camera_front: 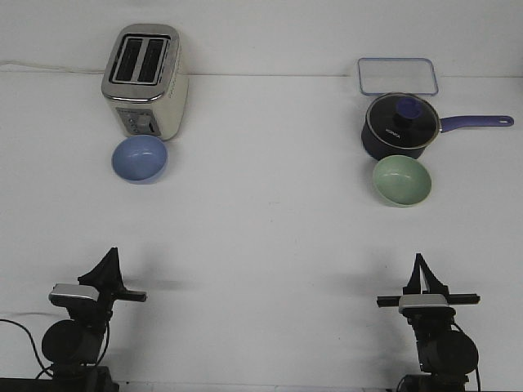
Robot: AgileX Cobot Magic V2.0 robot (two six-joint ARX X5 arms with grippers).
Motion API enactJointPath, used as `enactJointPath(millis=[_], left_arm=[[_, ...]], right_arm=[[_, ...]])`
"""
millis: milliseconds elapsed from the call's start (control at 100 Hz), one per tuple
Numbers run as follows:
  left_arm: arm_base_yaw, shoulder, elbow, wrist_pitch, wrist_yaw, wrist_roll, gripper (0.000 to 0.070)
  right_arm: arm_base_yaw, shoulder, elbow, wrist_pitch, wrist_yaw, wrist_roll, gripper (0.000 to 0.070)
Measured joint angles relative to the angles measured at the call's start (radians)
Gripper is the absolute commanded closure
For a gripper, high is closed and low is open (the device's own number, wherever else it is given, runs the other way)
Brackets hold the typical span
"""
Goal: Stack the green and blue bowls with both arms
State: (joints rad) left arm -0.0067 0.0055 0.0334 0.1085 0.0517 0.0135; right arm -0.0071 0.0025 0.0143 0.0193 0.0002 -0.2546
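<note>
Two empty bowls, blue bowl [140, 158], green bowl [402, 180], well apart, both grippers' jaws shut.

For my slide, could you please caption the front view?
Both grippers wait near the table's front edge; blue bowl by the toaster, green bowl by the saucepan.

plain white table [270, 237] against a white wall [270, 33]

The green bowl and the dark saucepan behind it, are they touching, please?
Cannot tell. In the front view the green bowl sits directly before the saucepan, their outlines meeting without visible gap.
</note>
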Motion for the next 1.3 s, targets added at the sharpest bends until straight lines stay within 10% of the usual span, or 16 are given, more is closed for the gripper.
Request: enactJointPath(millis=[850, 1300], left_arm=[[0.000, 0.000, 0.000, 0.000, 0.000, 0.000, 0.0686], [0.000, 0.000, 0.000, 0.000, 0.000, 0.000, 0.0686]], right_arm=[[0.000, 0.000, 0.000, 0.031, -0.001, 0.013, 0.0700], [0.000, 0.016, 0.085, -0.060, 0.023, 0.608, 0.0700]])
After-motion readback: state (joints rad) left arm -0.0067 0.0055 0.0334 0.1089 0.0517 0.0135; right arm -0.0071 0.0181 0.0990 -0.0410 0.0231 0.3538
